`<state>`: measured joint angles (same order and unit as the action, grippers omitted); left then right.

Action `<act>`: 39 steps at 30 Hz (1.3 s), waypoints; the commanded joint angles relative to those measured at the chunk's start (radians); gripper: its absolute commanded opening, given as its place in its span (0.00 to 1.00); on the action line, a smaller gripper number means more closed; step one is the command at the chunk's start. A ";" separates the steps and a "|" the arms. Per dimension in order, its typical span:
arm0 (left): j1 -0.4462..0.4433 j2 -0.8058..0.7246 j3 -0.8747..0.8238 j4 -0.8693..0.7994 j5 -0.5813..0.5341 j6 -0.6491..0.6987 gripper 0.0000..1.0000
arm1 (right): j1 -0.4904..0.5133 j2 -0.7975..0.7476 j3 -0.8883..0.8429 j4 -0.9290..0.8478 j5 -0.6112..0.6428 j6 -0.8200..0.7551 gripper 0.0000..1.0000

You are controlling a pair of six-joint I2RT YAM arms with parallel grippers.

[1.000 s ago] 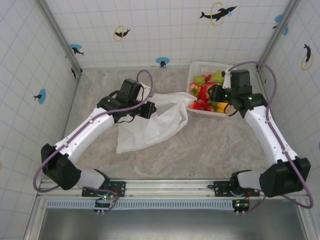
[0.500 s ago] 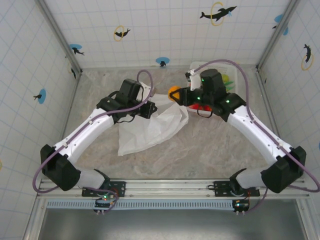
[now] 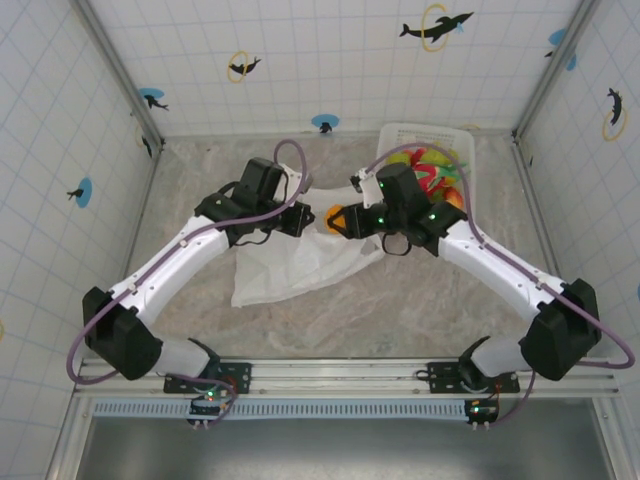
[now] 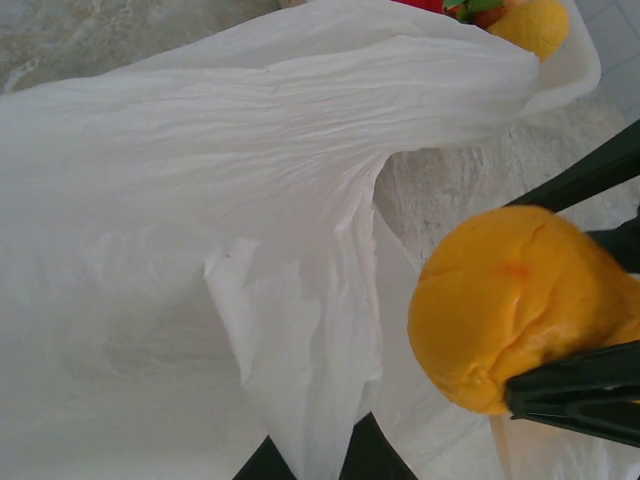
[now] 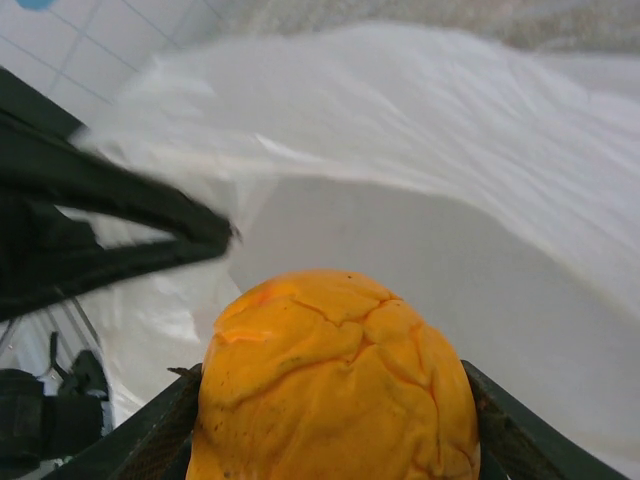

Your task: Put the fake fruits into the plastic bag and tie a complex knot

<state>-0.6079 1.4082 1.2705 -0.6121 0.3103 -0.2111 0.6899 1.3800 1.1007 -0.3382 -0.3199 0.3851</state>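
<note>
My right pincer (image 3: pixel 333 220) is clamped on an orange (image 5: pixel 335 370), a finger pressed to each side of it, and holds it at the open mouth of the plastic bag (image 3: pixel 290 265). My left pincer (image 3: pixel 303 217) is pinched shut on a fold of the bag's rim, holding it up just beside the orange. The rest of the bag lies crumpled on the desk (image 3: pixel 420 290). The other fake fruits (image 3: pixel 437 172) sit in the white basket (image 3: pixel 398 134) at the far right.
</note>
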 commanded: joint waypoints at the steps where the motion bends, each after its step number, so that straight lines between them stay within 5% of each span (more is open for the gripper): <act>1: -0.004 0.006 0.037 0.010 0.029 -0.025 0.00 | 0.020 -0.029 -0.058 0.091 -0.008 0.046 0.54; 11: -0.057 0.012 0.023 0.032 0.064 -0.091 0.00 | 0.036 -0.014 -0.284 0.526 0.037 0.146 0.55; 17: -0.069 0.008 0.025 0.040 0.087 -0.102 0.00 | -0.039 0.011 -0.345 0.748 -0.009 0.182 0.55; 30: -0.098 0.018 0.036 0.130 0.130 -0.076 0.00 | -0.056 0.133 -0.305 0.791 -0.131 0.137 0.55; 39: -0.113 0.032 0.016 0.227 0.184 -0.114 0.00 | -0.126 -0.051 -0.389 0.680 -0.107 0.104 0.55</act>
<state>-0.7059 1.4277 1.2766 -0.4496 0.4553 -0.3004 0.5873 1.4166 0.7166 0.3725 -0.4393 0.5262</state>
